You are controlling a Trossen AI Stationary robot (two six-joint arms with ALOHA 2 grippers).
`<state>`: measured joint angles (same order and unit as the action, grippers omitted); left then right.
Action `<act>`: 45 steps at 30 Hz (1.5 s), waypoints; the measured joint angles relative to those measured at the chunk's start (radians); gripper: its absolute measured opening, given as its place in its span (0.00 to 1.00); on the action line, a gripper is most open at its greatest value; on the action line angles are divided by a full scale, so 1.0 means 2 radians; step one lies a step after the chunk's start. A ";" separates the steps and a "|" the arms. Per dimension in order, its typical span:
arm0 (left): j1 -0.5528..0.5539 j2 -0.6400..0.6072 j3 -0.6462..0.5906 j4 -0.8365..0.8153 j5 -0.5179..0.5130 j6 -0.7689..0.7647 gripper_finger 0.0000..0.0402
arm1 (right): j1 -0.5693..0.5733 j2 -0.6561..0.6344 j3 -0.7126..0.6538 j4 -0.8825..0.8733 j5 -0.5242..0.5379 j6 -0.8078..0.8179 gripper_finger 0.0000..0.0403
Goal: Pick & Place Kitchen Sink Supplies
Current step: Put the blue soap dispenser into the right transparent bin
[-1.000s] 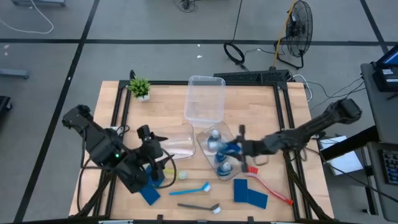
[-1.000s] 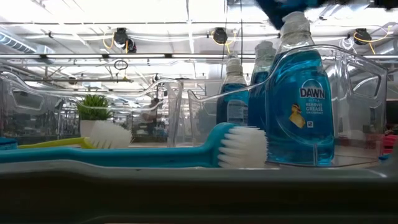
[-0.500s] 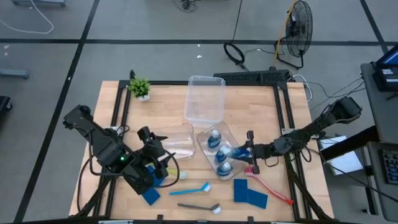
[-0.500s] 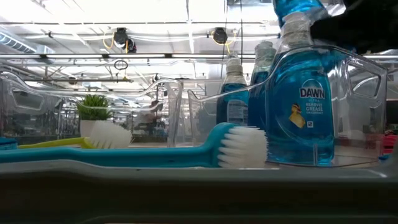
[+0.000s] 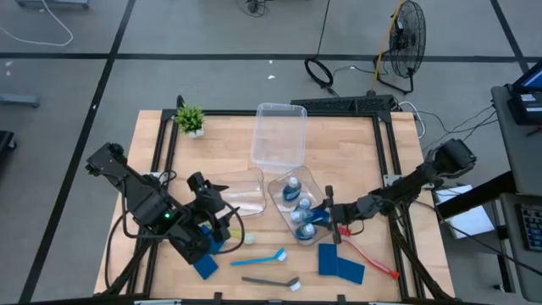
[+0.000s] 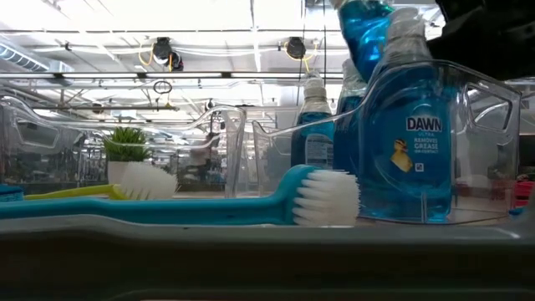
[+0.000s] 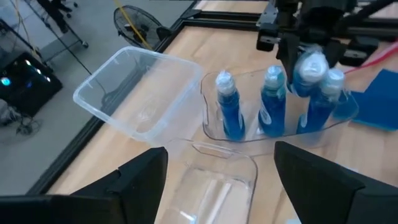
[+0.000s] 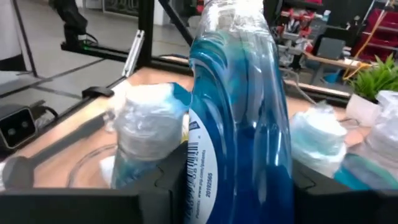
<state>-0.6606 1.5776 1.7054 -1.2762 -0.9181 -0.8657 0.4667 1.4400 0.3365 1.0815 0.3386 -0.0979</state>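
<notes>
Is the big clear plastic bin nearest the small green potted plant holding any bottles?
No, the big clear plastic bin sits empty; the blue-liquid bottles stand in another bin.

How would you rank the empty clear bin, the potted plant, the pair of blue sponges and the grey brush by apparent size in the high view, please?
1. Empty clear bin, plainly the largest.
2. Pair of blue sponges, lying side by side.
3. Grey brush: longer than the sponges but very thin, so its place is unsure.
4. Potted plant, the smallest.
</notes>
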 joint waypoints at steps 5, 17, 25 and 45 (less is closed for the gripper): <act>0.016 0.000 0.000 0.001 0.000 -0.027 0.76 | 0.000 0.001 0.001 0.003 0.001 0.002 0.36; 0.084 0.042 -0.046 0.240 0.118 0.126 0.76 | 0.000 -0.002 0.001 0.003 0.000 0.003 0.34; 0.104 0.088 -0.064 0.410 0.184 0.272 0.71 | 0.000 -0.002 0.001 0.003 0.000 0.003 0.33; 0.164 0.161 -0.063 0.502 0.282 0.309 0.72 | 0.000 -0.002 0.001 0.003 -0.002 0.004 0.33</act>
<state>-0.3321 1.9006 1.5799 -0.2717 -0.3545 -0.2474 0.4667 1.4361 0.3389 1.0866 0.3351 -0.0906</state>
